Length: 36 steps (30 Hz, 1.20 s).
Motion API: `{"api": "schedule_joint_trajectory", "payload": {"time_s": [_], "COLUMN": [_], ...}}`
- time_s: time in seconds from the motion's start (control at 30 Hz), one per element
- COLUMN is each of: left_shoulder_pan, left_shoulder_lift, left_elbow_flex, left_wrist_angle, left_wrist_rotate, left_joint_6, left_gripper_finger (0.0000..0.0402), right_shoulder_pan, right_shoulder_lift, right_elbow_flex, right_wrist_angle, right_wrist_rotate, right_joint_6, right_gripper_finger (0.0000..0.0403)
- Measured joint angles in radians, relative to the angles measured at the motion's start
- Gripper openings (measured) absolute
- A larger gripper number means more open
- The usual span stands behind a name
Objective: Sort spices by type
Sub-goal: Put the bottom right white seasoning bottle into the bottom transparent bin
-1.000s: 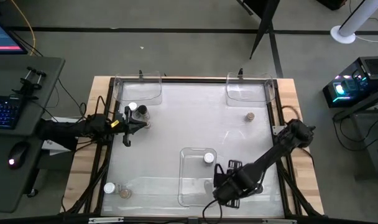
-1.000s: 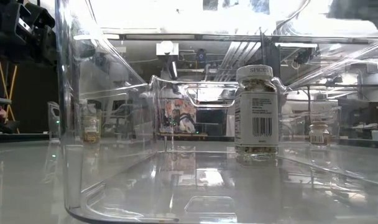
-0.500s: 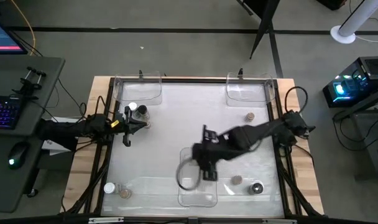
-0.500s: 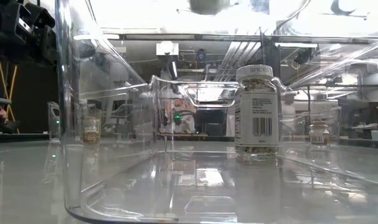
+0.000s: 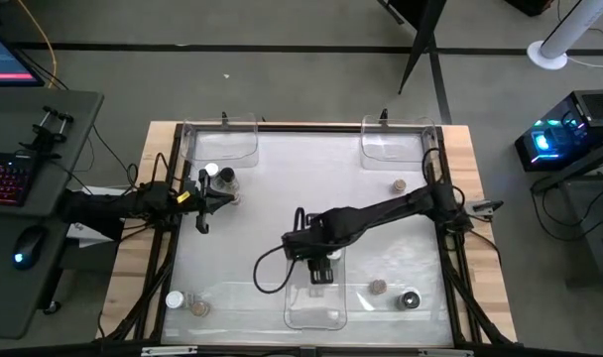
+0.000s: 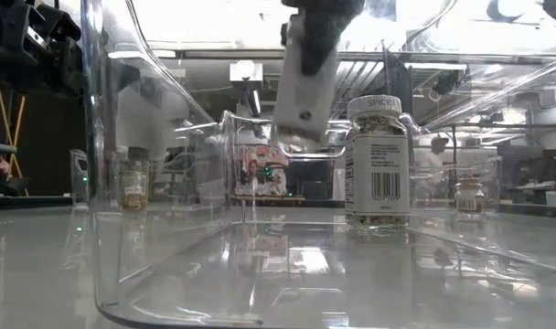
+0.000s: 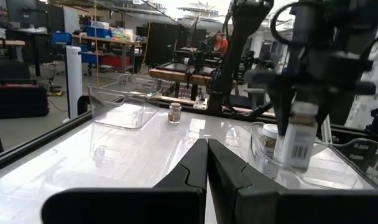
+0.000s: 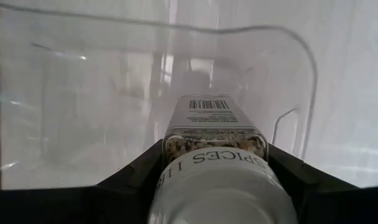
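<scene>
The right gripper (image 5: 321,268) hangs over the near clear tray (image 5: 314,315) at the middle front of the worktop (image 5: 282,213), its jaws partly closed around a white-capped spice jar (image 8: 215,155). The right wrist view shows the jar pinched just under its cap, one jaw on each side, its barcoded body pointing down into the tray. In the low view the held jar (image 6: 301,91) is tilted and lifted clear of the tray floor, just beside a second white-capped jar (image 6: 377,164) that stands upright inside the same tray.

To do this step well, the arm should probably bring the jar upright before lowering, set its base flat on a bare patch of tray floor apart from the standing jar, and only then let the jaws part. A tilted release could tip it or knock its neighbour over.

The left gripper (image 7: 207,163) waits at the left side of the worktop, its jaws closed on nothing.
</scene>
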Motion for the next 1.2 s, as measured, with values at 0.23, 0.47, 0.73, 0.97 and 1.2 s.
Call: {"api": "schedule_joint_trajectory", "payload": {"time_s": [0.23, 0.47, 0.73, 0.97, 1.2], "left_shoulder_pan": [0.0, 0.0, 0.0, 0.0, 0.0], "left_shoulder_lift": [0.0, 0.0, 0.0, 0.0, 0.0], "left_elbow_flex": [0.0, 0.0, 0.0, 0.0, 0.0], "left_wrist_angle": [0.0, 0.0, 0.0, 0.0, 0.0], "left_wrist_rotate": [0.0, 0.0, 0.0, 0.0, 0.0], "left_joint_6": [0.0, 0.0, 0.0, 0.0, 0.0], "left_gripper_finger": [0.0, 0.0, 0.0, 0.0, 0.0], "right_shoulder_pan": [-0.011, -0.011, -0.012, -0.012, -0.024], "right_shoulder_lift": [0.063, 0.095, 0.094, 0.091, 0.088], "right_elbow_flex": [0.0, 0.0, 0.0, 0.01, 0.138], "right_wrist_angle": [-0.019, -0.023, -0.029, -0.042, -0.159], "right_wrist_rotate": [-0.003, -0.003, 0.008, -0.004, -0.002], "right_joint_6": [0.004, 0.005, 0.008, 0.006, -0.019], "right_gripper_finger": [0.0192, 0.0192, 0.0269, 0.0277, 0.0278]}}
